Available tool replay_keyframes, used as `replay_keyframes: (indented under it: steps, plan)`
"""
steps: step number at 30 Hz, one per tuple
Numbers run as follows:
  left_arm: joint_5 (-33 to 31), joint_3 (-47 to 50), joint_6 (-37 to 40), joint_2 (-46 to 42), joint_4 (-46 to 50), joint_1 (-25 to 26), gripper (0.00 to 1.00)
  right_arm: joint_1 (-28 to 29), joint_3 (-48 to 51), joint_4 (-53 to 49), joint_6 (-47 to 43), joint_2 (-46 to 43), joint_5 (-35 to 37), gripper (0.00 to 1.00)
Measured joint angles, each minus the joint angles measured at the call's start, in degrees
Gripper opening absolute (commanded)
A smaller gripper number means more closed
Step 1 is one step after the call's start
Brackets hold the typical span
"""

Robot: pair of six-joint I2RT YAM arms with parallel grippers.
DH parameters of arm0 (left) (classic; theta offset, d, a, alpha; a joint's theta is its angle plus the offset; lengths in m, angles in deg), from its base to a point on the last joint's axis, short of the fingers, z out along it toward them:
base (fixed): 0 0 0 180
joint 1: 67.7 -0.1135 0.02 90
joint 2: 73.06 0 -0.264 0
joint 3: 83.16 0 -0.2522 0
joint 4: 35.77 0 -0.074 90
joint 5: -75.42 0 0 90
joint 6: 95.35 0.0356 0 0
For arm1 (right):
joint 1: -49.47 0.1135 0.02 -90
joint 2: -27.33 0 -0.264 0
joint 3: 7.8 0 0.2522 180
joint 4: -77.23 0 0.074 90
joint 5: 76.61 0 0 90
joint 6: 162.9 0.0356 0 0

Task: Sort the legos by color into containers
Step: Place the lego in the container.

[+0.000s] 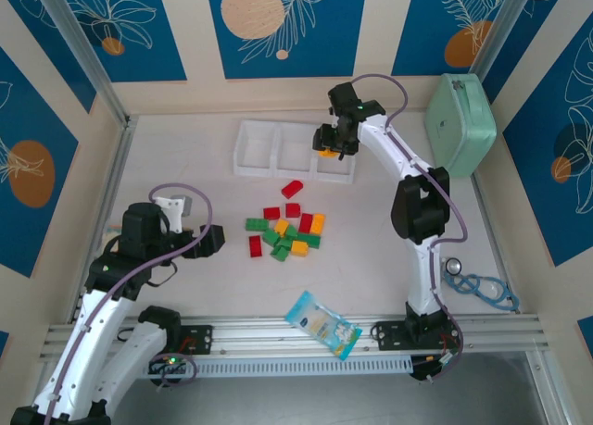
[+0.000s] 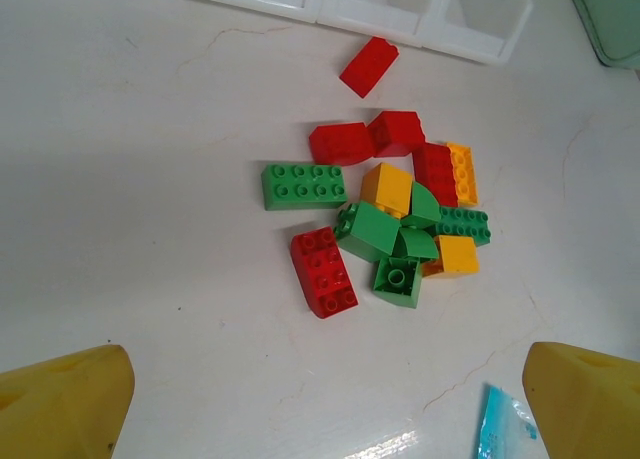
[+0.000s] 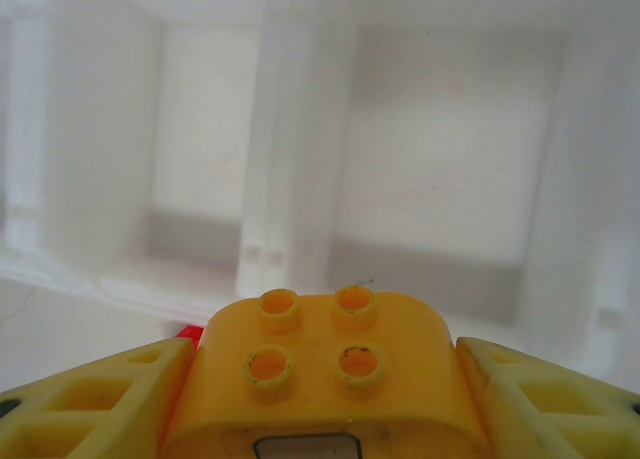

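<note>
My right gripper [image 1: 326,145] hangs over the right compartment of the white three-part tray [image 1: 252,147], shut on a yellow-orange lego [image 3: 325,374] with four studs. The tray's compartments [image 3: 440,149] lie just below it in the right wrist view. A pile of red, green and yellow legos [image 1: 285,231] lies mid-table, with one red brick [image 1: 293,189] apart, closer to the tray. My left gripper [image 1: 215,239] is open to the left of the pile, its yellow fingertips [image 2: 65,404] wide apart with bare table between them. The pile [image 2: 395,214] lies ahead of it.
A mint-green case [image 1: 460,121] stands at the back right. A blue-and-white snack packet [image 1: 321,323] lies near the front rail. A blue cable loop [image 1: 482,286] rests at the right edge.
</note>
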Motion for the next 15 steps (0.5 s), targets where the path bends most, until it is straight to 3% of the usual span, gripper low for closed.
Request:
replay_keyframes:
  steps: [11, 12, 15]
  plan:
    - [0.0, 0.0, 0.0, 0.02, 0.0, 0.0, 0.99, -1.36, -4.44, -1.22, -2.12, 4.63, -2.27, 0.9]
    - [0.0, 0.0, 0.0, 0.07, 0.0, 0.0, 0.99, -1.33, -4.61, -1.22, -2.05, 4.63, -2.43, 1.0]
    - [-0.02, 0.0, 0.0, 0.31, -0.02, 0.0, 0.99, -1.11, -4.68, -1.42, -1.88, 4.44, -2.56, 0.99]
